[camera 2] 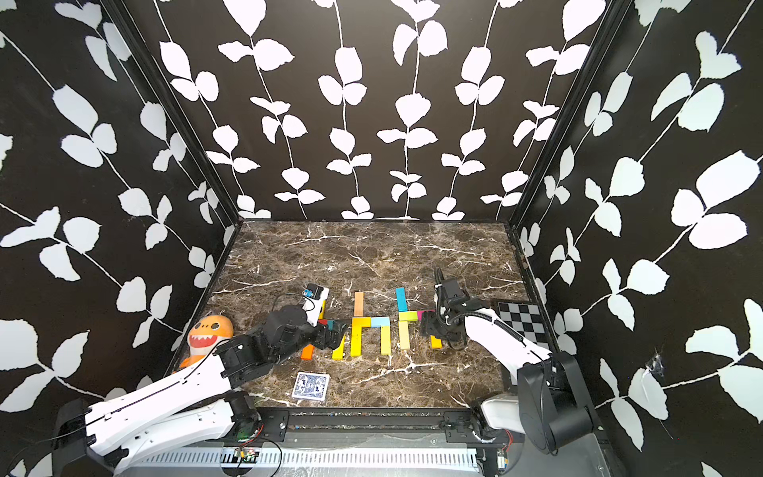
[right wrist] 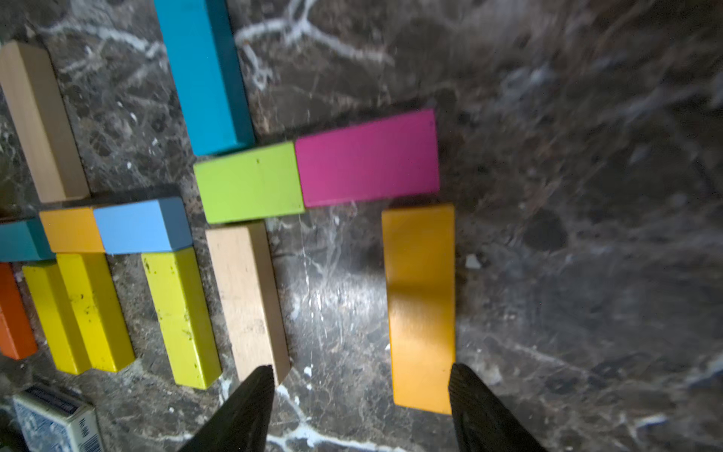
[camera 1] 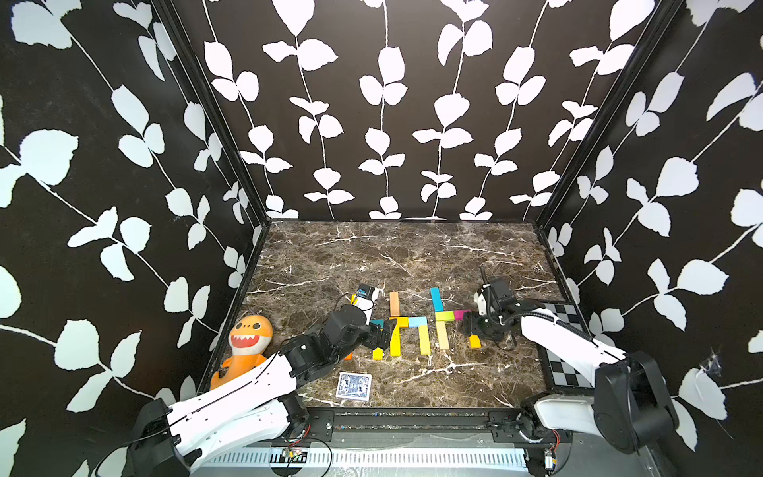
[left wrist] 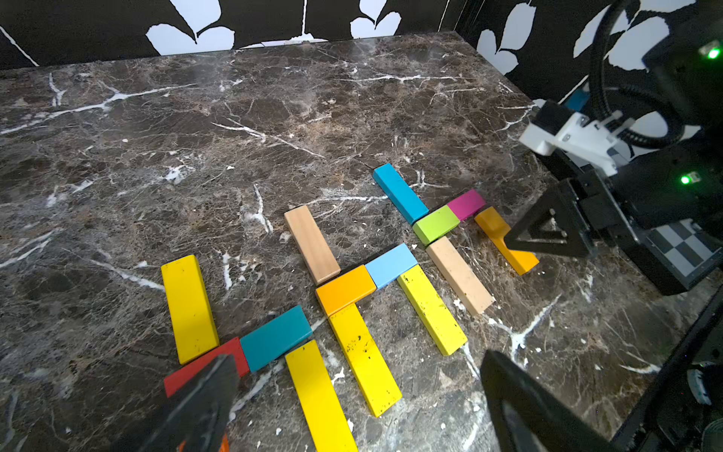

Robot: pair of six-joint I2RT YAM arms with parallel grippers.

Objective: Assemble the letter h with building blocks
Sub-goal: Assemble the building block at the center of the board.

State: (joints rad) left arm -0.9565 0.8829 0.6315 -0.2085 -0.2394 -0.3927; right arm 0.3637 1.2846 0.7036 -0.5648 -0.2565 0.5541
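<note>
The building blocks lie flat on the marble table point(camera 1: 413, 256) in three h-like groups. The right group has a teal block point(camera 1: 436, 298), a green block point(camera 1: 444, 316), a pink block point(camera 1: 461, 314), a tan block point(camera 1: 442, 334) and an orange-yellow block point(right wrist: 420, 305). My right gripper point(right wrist: 362, 377) is open, low over the near end of the orange-yellow block, which lies between the fingers close to one of them. My left gripper point(left wrist: 360, 358) is wide open over the yellow blocks point(left wrist: 321, 395) of the left group, holding nothing. My left arm partly hides that group in both top views.
A blue-patterned card deck point(camera 1: 354, 386) lies near the front edge. An orange shark plush point(camera 1: 245, 342) leans at the left wall. A checkerboard panel point(camera 1: 565, 351) lies at the right edge under my right arm. Patterned walls close three sides.
</note>
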